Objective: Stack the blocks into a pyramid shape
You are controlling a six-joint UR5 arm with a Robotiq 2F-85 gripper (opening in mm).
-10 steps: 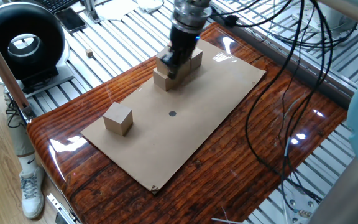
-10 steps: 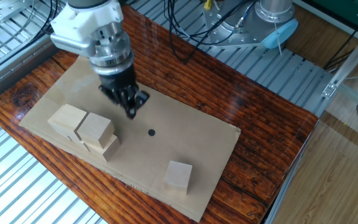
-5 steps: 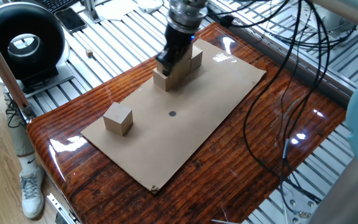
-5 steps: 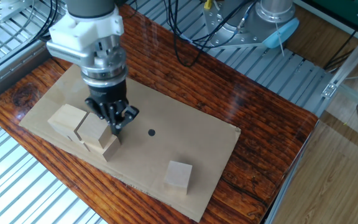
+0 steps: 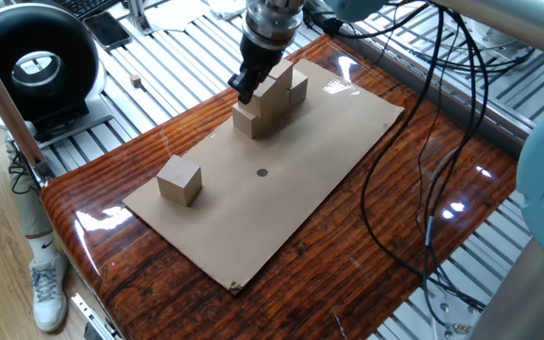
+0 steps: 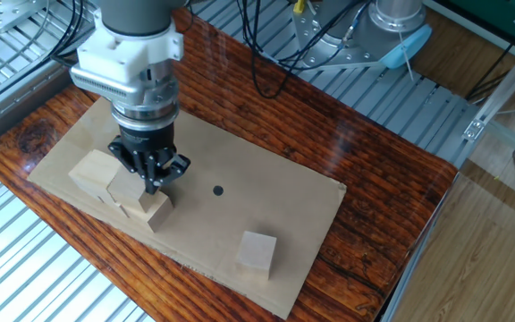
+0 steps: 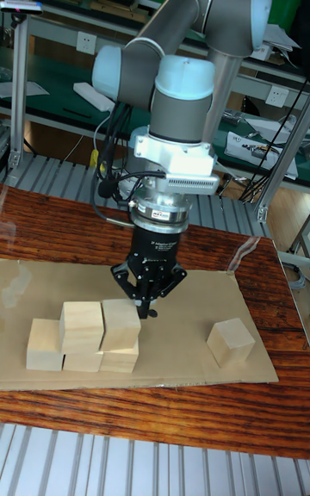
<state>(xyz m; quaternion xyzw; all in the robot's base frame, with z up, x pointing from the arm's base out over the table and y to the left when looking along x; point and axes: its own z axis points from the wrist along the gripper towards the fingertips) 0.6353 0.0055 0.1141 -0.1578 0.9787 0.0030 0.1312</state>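
At one end of the cardboard sheet point(image 6: 266, 192) on the desk point(image 6: 374, 170): blocks point(image 7: 84, 337), plain tan wooden cubes, piled three below, two above. One lone block point(image 7: 230, 342) well apart. Gripper point(image 7: 146, 311) just above the pile; fingers drawn together, holding nothing.

Light tan blocks point(image 7: 83, 335), brown cardboard sheet point(image 5: 310, 179)

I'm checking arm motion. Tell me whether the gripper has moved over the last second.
Yes. In the other fixed view the gripper has shifted left, away from the black dot on the cardboard, and now sits at the stacked blocks.
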